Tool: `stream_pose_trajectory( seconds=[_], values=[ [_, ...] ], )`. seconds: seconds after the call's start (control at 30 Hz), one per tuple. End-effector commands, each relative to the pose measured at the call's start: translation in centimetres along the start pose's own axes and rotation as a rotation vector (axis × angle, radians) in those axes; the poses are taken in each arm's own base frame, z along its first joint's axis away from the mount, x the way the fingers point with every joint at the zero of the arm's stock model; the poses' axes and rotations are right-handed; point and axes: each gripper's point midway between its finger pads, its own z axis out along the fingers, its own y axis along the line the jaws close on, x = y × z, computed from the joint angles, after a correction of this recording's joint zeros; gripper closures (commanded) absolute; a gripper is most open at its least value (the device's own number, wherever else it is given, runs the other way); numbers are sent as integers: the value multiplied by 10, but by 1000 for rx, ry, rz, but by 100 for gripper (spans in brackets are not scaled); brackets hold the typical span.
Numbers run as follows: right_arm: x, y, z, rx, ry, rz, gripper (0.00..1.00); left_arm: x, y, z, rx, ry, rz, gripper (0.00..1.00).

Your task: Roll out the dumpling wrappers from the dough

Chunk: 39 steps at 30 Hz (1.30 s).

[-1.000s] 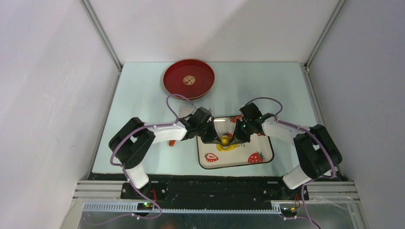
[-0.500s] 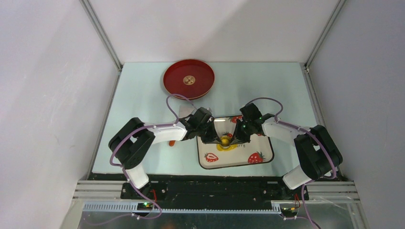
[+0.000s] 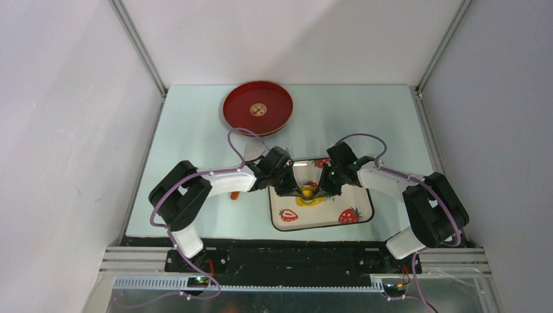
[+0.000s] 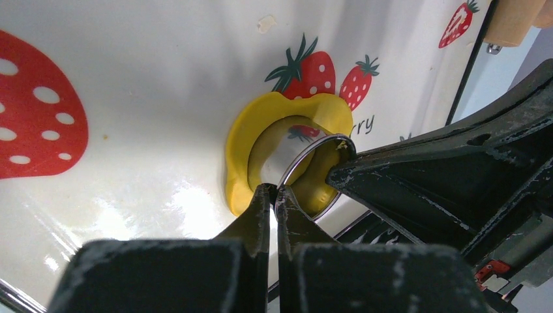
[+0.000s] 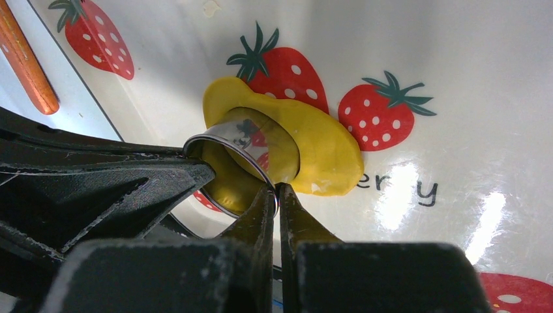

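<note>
Where plain white walls (image 3: 293,39) box in a pale green tabletop (image 3: 391,124), a strawberry tray (image 3: 313,218) lies toward the near edge, with a red plate (image 3: 235,117) well beyond its far left corner. Black lettering (image 5: 398,186) on the tray reads "erry", its start hidden by the flattened yellow dough (image 5: 323,147), which lies near the tray's middle with a metal ring (image 5: 261,137) set on it. The left gripper (image 4: 274,192) and right gripper (image 5: 277,192) meet over the tray from opposite sides, each with its jaws pinched together on the ring's thin rim.
</note>
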Motion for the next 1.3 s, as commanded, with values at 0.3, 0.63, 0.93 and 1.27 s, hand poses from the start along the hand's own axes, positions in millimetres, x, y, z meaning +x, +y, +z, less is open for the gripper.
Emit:
stream_pose_trajectory(
  seconds=[0.3, 0.63, 0.93, 1.27],
  values=[
    [43, -21, 12, 54, 157, -8, 96, 53, 104, 3, -384, 123, -37, 100],
    [20, 20, -23, -39, 83, -46, 53, 36, 80, -5, -315, 75, 43, 91],
    [1, 46, -69, -76, -13, -70, 39, 12, 33, -25, -201, 2, 105, 73],
    [-6, 45, -89, -104, -47, -60, 33, -6, -14, -51, -77, -61, 181, 58]
  ],
)
